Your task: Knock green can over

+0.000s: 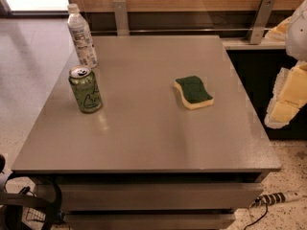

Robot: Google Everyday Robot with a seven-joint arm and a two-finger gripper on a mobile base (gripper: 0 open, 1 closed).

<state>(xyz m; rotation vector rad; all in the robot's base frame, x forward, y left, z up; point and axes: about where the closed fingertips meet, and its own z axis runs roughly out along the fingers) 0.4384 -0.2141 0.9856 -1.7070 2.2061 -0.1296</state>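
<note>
The green can (86, 89) stands upright near the left edge of the grey table (148, 133). It is olive green with a silver pull-tab top and pale lettering on its side. My gripper (287, 99) shows as a pale yellow and white shape at the right edge of the view, beyond the table's right side. It is far from the can and touches nothing.
A clear plastic bottle (81, 35) with a white cap stands just behind the can. A yellow sponge (193, 92) with a green top lies right of the table's middle. Cables and a power strip (276, 198) lie on the floor.
</note>
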